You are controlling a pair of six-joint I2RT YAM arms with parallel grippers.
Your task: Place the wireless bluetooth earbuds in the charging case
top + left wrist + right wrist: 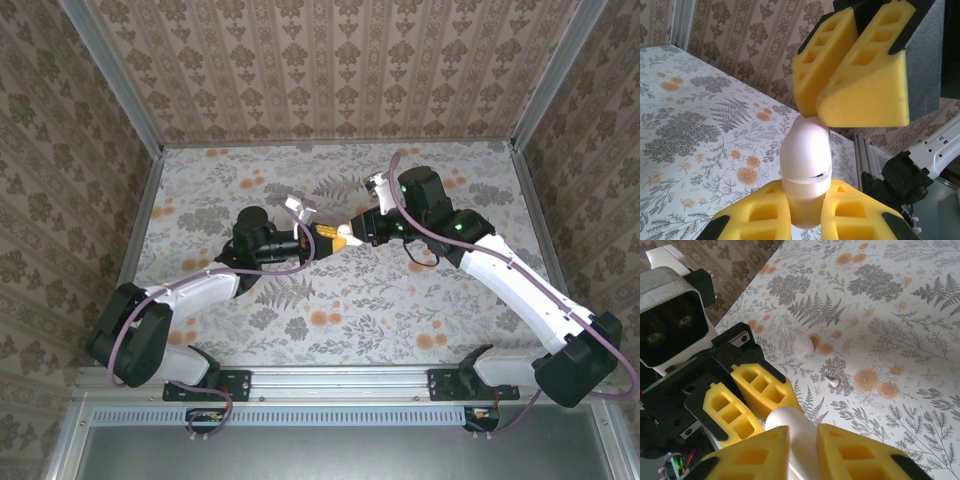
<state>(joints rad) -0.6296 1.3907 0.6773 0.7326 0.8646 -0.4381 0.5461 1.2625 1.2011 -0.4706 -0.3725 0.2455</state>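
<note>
- I see the floral-print table [900, 315] under both arms.
- Left gripper [805, 212] is clenched on the bottom of the glossy white rounded plastic charging case [807, 155], held off the table.
- Right gripper [802, 442] pinches its top.
- Small white rounded lump [804, 346] lies on the table.
- Tiny white stemmed plastic earbud [833, 382] lies near the lump.

The table [400, 310] has a pale top printed all over with grey ferns, leaves and small orange flowers. Two small things lie on it. A white rounded lump [804, 346] rests just beside a pair of orange flower prints. A tiny white earbud [833, 382] lies near the lump but not touching it, between the lump and a larger orange bloom.
</note>
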